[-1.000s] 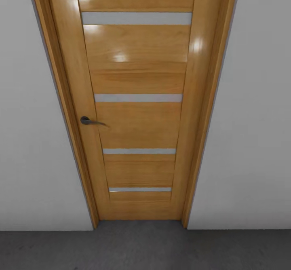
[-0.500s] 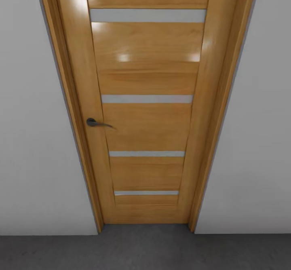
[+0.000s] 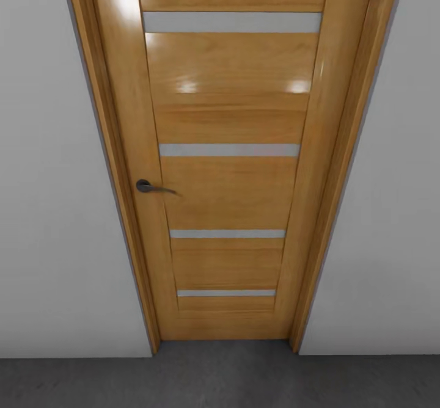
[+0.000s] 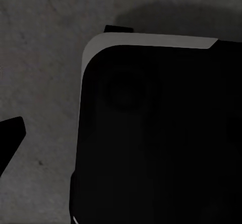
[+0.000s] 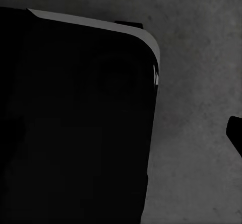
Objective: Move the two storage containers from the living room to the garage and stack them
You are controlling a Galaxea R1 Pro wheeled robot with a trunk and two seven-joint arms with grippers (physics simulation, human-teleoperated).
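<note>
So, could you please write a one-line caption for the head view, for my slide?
Closed slatted light-wood door with dark lever handle, between plain white walls, above dark grey concrete floor.

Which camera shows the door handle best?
The head view: the dark handle sits on the wooden door, toward its left edge, in plain sight. Both wrist views look down at grey floor and a black robot part instead.

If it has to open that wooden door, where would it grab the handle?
Probably the free end of the door handle: a dark lever sticking sideways from its round base near the door's left edge. An end effector would best come straight from the front and close over the bar.
</note>
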